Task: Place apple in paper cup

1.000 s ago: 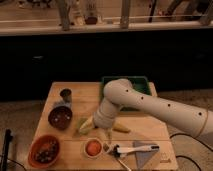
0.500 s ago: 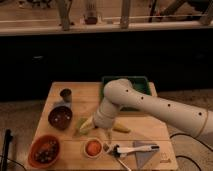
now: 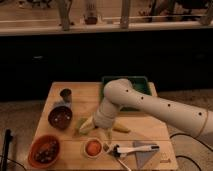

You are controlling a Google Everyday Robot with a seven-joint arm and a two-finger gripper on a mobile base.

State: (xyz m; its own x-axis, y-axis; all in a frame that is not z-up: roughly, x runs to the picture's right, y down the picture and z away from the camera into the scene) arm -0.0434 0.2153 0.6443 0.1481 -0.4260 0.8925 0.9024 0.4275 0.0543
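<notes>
The apple (image 3: 93,146) is a small orange-red round shape sitting inside the mouth of the short white paper cup (image 3: 93,152), near the front edge of the wooden table (image 3: 150,125). My white arm reaches in from the right. The gripper (image 3: 105,131) hangs just above and to the right of the cup, apart from the apple.
A small grey metal cup (image 3: 65,94) and a dark bowl (image 3: 60,116) stand at the left. An orange-brown bowl (image 3: 44,150) is at the front left. A green tray (image 3: 142,84) is behind the arm. A yellow elongated item (image 3: 121,129), a pale green item (image 3: 84,125) and a white-handled utensil (image 3: 134,149) on a grey cloth lie nearby.
</notes>
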